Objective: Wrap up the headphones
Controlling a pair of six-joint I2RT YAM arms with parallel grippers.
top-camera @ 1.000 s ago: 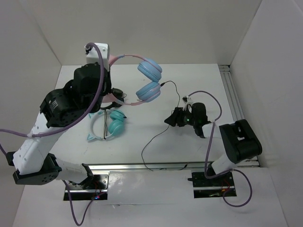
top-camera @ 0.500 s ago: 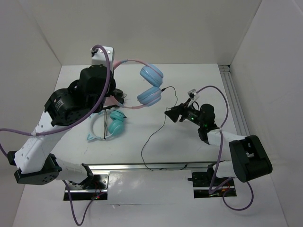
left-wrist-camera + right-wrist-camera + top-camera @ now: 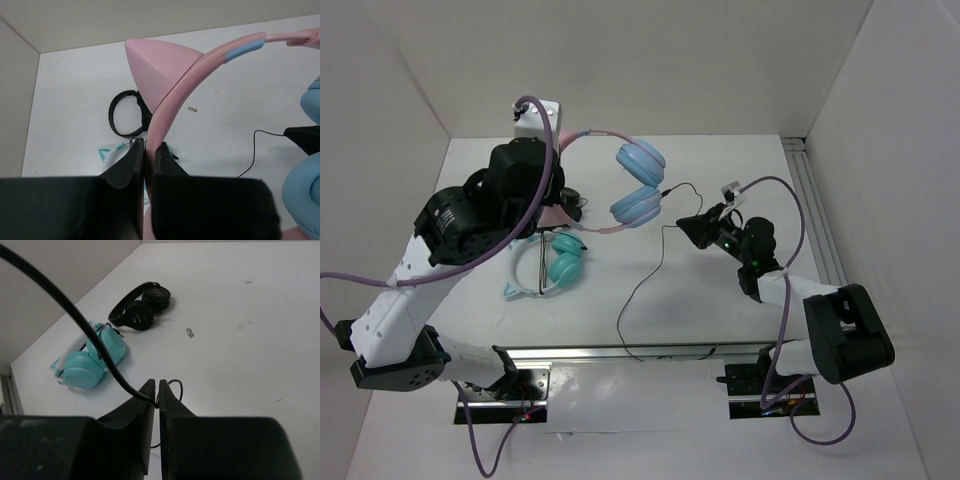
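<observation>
Two robot arms reach out over a flat white table (image 3: 740, 165) with white walls around it. The left gripper (image 3: 145, 146) has its claw pressed together on the headband of the pink headphones (image 3: 638, 182), an over-ear pair with a pink band, pointed pink cat ears and light blue padded cups. It holds them up above the rear of the table, left of centre, with the two cups hanging stacked toward the middle. In the left wrist view the pink band (image 3: 172, 92) runs up from between the fingers, one cat ear just beside them.

Under that arm lie teal cat-ear headphones (image 3: 558, 262) on the table surface, and just behind them smaller all-black headphones (image 3: 570, 198), partly hidden in the top view.

From the lower cup a thin black cable (image 3: 648, 282) trails toward the near edge. The right gripper (image 3: 155, 391), right of the cups, pinches this cable between its tips.
</observation>
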